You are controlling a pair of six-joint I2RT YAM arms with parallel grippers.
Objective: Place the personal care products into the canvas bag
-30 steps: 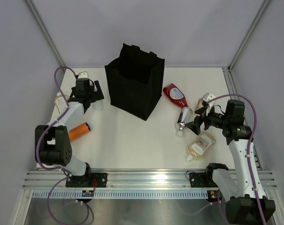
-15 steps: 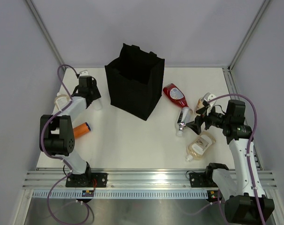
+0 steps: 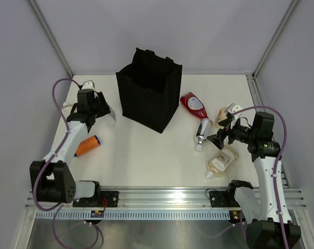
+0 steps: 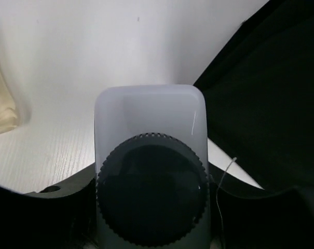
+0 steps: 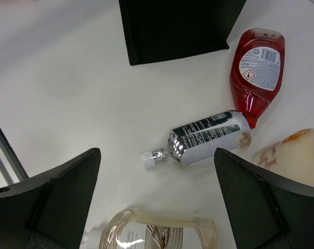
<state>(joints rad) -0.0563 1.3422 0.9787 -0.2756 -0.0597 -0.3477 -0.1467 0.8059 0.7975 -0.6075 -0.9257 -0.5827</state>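
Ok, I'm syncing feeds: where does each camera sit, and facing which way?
Top external: overhead at the near edge, looking down on the table; the left arm and right arm show.
Left wrist: looks along the left pincer, shut on the dark-capped bottle.
Right wrist: looks down through the open right pincer at the silver tube.
Shared: the black bag in all three.

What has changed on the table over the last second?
The left pincer closed on the clear bottle with dark cap beside the canvas bag, and that arm's elbow dropped back toward the near edge. The right pincer stayed open by the silver tube, barely shifting. The bag and the red squeeze bottle lie where they were.
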